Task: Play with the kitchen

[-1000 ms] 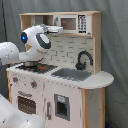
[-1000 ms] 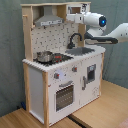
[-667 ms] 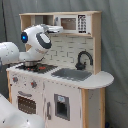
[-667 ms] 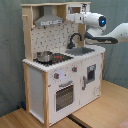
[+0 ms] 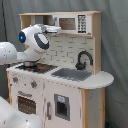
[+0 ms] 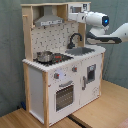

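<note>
Kitchen (image 6: 60,70) is stood on a wooden tabletop; since a second ago the hand (image 6: 75,16) is held almost unmoved at the microwave cabinet (image 5: 75,22), grip undeterminable, so play is judged barely advanced.

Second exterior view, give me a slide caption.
Franka arm reaching over the toy kitchen toward its microwave cabinet, metal pot on the stove.

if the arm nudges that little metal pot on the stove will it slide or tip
The metal pot looks small and shiny, so it is probably light and would likely slide across the flat stove. It looks low and wide, so tipping seems unlikely. Its rounded side might let it spin.
</note>
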You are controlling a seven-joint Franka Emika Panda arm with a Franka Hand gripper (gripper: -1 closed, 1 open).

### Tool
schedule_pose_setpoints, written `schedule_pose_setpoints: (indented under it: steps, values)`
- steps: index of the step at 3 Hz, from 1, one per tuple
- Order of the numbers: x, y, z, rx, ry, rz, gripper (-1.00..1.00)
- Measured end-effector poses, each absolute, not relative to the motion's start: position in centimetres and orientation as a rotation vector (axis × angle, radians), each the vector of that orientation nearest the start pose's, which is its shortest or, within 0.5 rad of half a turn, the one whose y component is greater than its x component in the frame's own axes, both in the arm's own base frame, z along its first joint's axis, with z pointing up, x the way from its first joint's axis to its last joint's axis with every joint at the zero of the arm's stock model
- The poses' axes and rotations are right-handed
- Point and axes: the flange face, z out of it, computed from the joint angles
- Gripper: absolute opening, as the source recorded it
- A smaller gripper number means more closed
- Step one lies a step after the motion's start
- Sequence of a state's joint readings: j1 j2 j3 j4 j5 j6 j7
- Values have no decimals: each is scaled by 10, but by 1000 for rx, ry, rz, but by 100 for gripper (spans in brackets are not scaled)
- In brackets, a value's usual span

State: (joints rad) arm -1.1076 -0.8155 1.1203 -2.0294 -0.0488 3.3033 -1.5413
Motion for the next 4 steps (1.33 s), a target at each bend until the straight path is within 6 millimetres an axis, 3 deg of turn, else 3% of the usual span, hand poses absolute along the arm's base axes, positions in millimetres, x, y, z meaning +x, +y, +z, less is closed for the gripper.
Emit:
schedule_pose_setpoints:
  steps: [4]
  values:
    - [404, 236, 705, 679, 1364, 718, -100]
